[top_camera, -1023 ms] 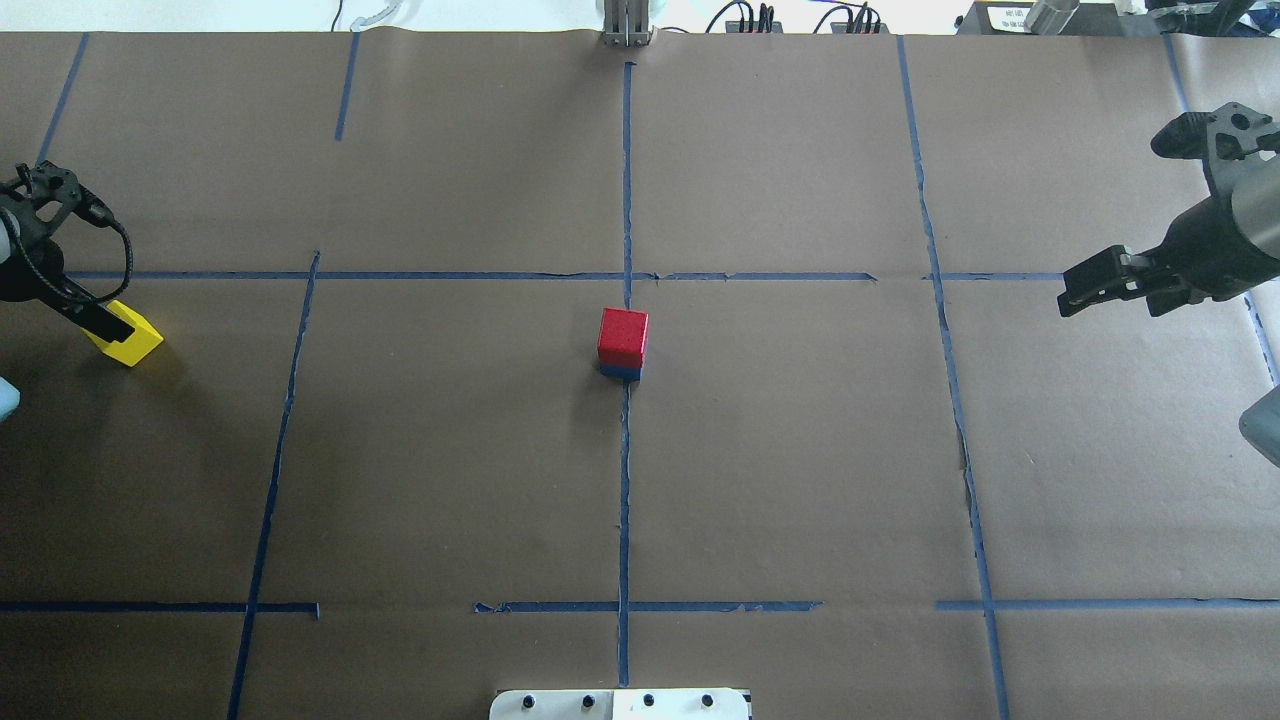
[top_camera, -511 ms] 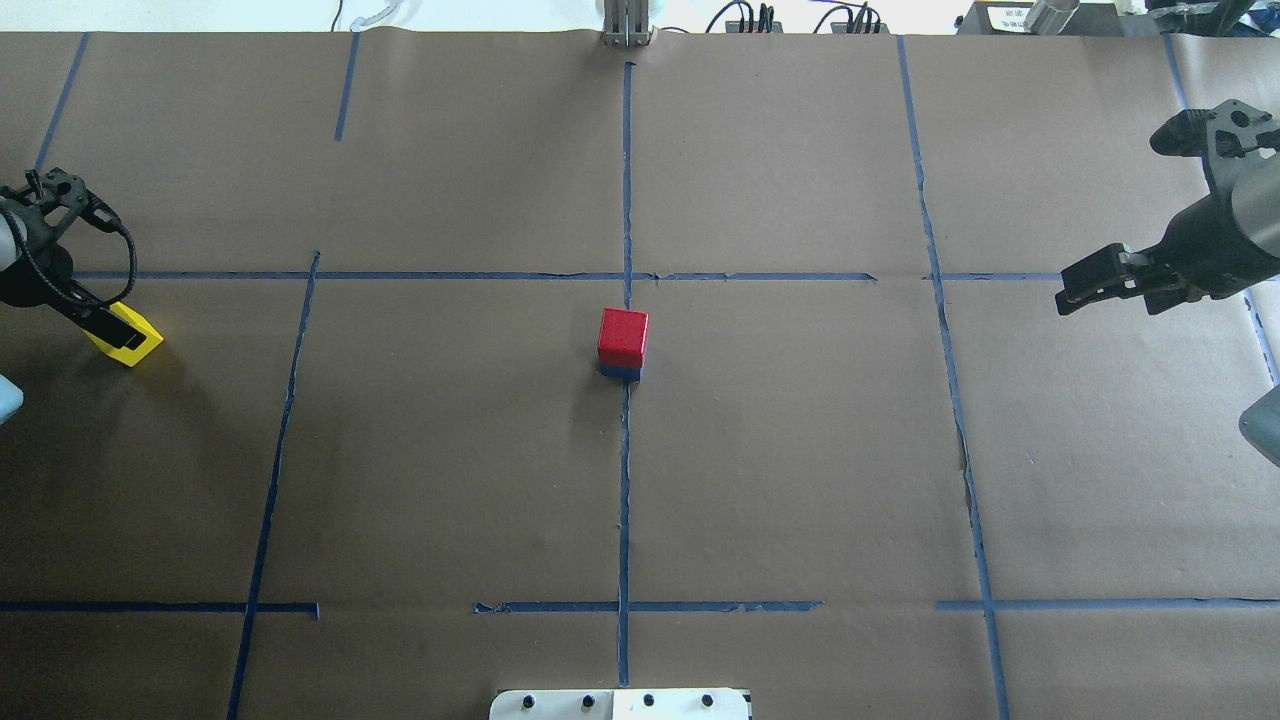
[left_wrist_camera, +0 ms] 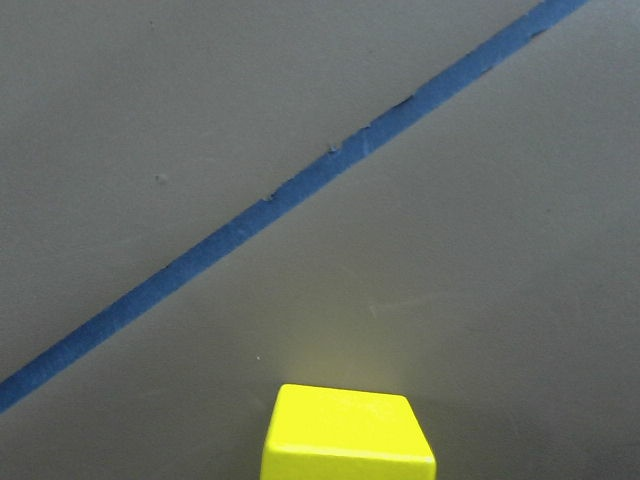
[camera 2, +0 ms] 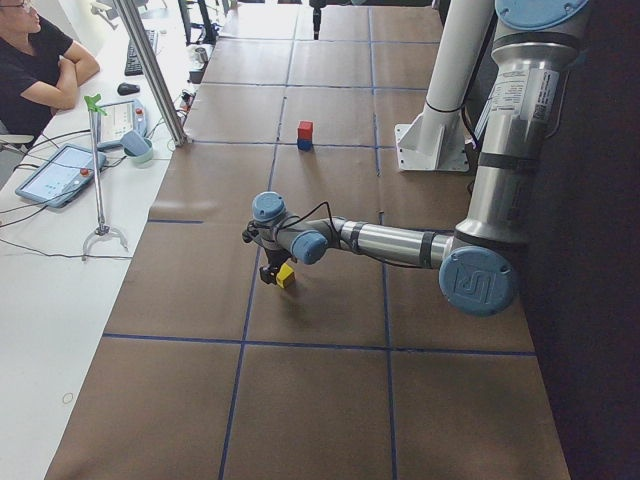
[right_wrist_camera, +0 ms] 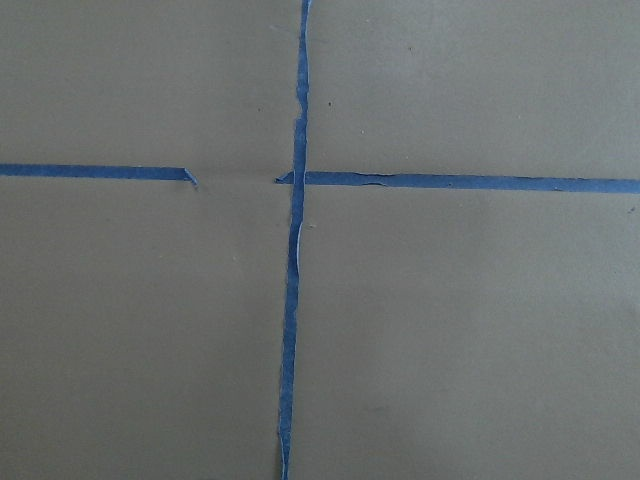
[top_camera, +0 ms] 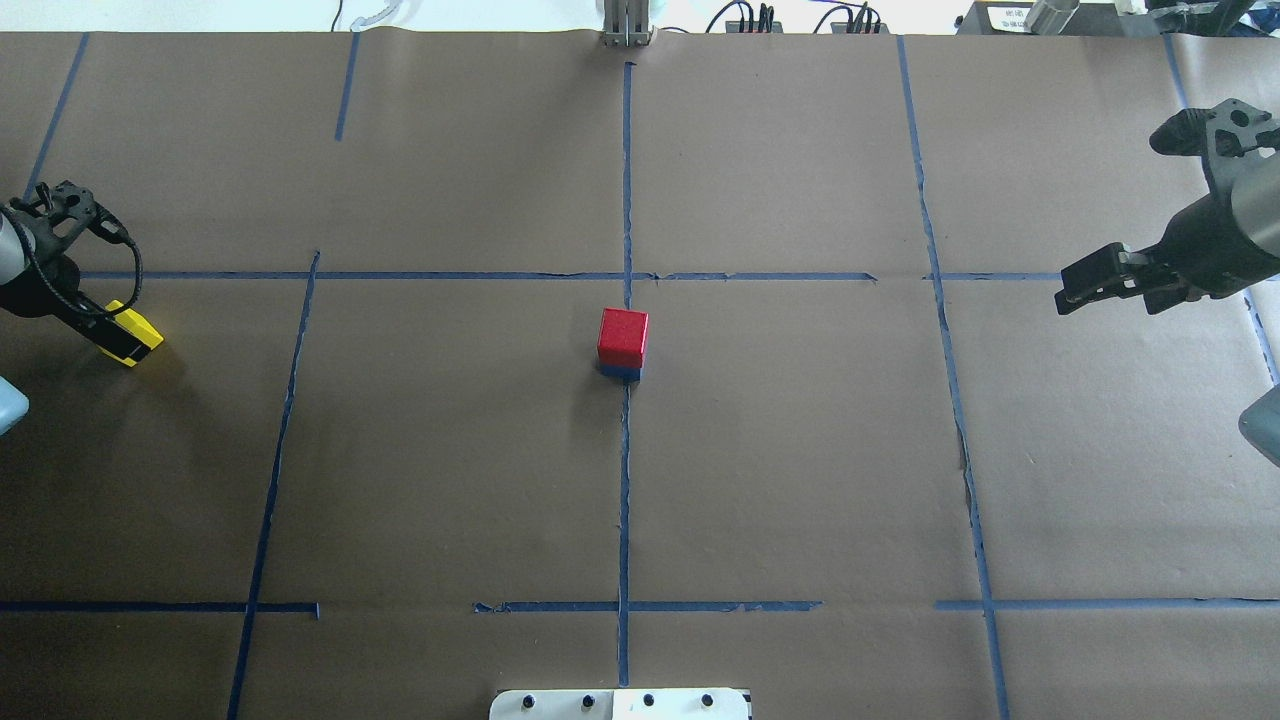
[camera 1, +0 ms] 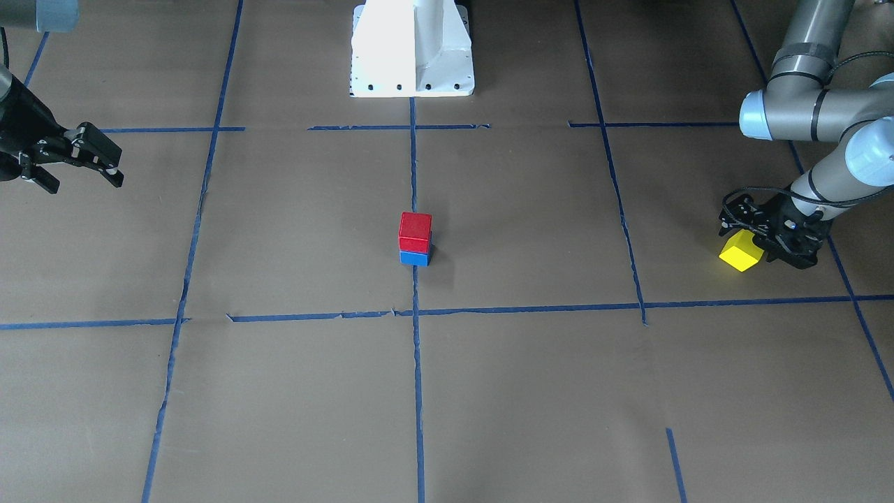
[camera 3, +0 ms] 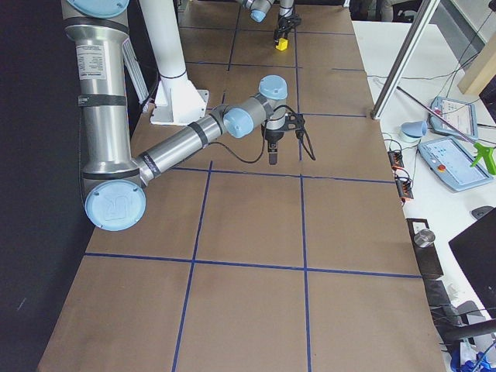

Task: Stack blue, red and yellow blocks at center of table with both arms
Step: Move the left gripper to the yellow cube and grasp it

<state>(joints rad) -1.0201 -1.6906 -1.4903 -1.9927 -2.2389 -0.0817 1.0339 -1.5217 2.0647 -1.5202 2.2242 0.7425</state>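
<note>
At the left pincer [top_camera: 118, 338]: we find it low over the worktop [top_camera: 800, 470], right down at the yellow block [top_camera: 150, 337]. In the overhead view one dark finger overlaps the block.
Left pincer grip: we cannot tell whether the fingers press the block or only stand beside it. No view shows the contact clearly.
Yellow block: it sits at the left pincer, partly covered by it, with a corner showing past the fingers. In the left wrist view it fills the bottom middle, a little short of a tape line [left_wrist_camera: 300, 185].
Right pincer [camera 1: 78, 178]: we see it spread and holding nothing, hanging above the worktop.
Below the right pincer: its wrist view shows only brown paper and two crossing strips of tape.
Red block [top_camera: 623, 337]: it rests squarely on the blue block [camera 1: 415, 258]. The pair stands well apart from both pincers, roughly midway between them, off to the left pincer's right and the right pincer's left.
Blue block: it lies flat on the worktop under the red block, on the tape running down the middle. From overhead we see only a thin edge of it.
Person [camera 2: 40, 55]: in the left side view, someone sits at a white desk [camera 2: 50, 260] beyond the left pincer, across the worktop from the robot.
</note>
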